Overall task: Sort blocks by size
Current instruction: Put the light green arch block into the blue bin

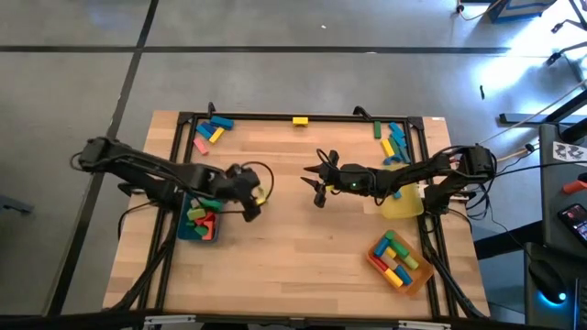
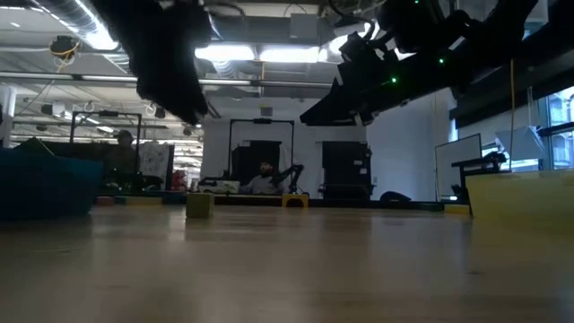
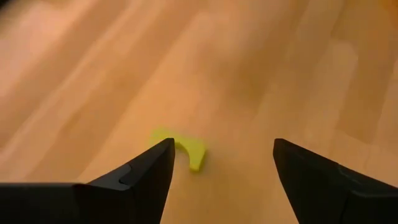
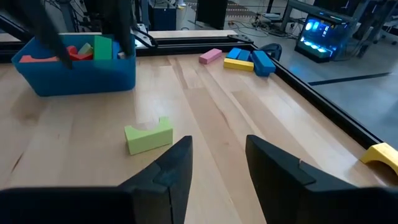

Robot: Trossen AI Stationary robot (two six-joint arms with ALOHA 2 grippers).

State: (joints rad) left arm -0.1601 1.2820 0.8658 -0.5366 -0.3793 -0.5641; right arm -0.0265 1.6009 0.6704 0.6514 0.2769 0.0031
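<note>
Left gripper (image 1: 256, 203) hangs well above the bare wood table (image 1: 303, 257), fingers (image 3: 143, 174) spread wide, nothing between them. Directly under it lies the yellow-green wooden arch block (image 3: 180, 147), alone on the table, just beside the blue shallow tray (image 1: 199, 231); the right wrist view shows it resting flat with its notch up (image 4: 148, 135).

Handling, as a judgement: painted wood, so stiff, light, not fragile; paint prob slick, so squeeze square on. Best hold is across the 2 flat parallel faces, mid-body, not over the curved notch or a thin leg, where it could pivot out. Lies low on the table, so fingertips need to come nearly down to the wood.

Right gripper (image 1: 317, 181) hovers over table centre, well apart from the arch, fingers (image 4: 171, 168) partly apart, holding nothing.

Counts, approx where pieces overlap:
- 1 loose arch block near the blue tray.
- Blue tray: about 7 blocks, red and green (image 1: 204, 220), piled, can't split exactly.
- Back-left corner group (image 1: 211, 131): about 4, blue, yellow, pink.
- 1 yellow block (image 1: 300, 120) alone at back edge.
- Back-right group (image 1: 393, 140): about 5, mostly blue w/ 1 green, 1 yellow.
- Orange shallow tray (image 1: 423, 275), front right: about 6 mixed bars.
- Yellow shallow tray (image 1: 404, 205): contents hidden by right arm.
- 3 trays, 2 arms.
</note>
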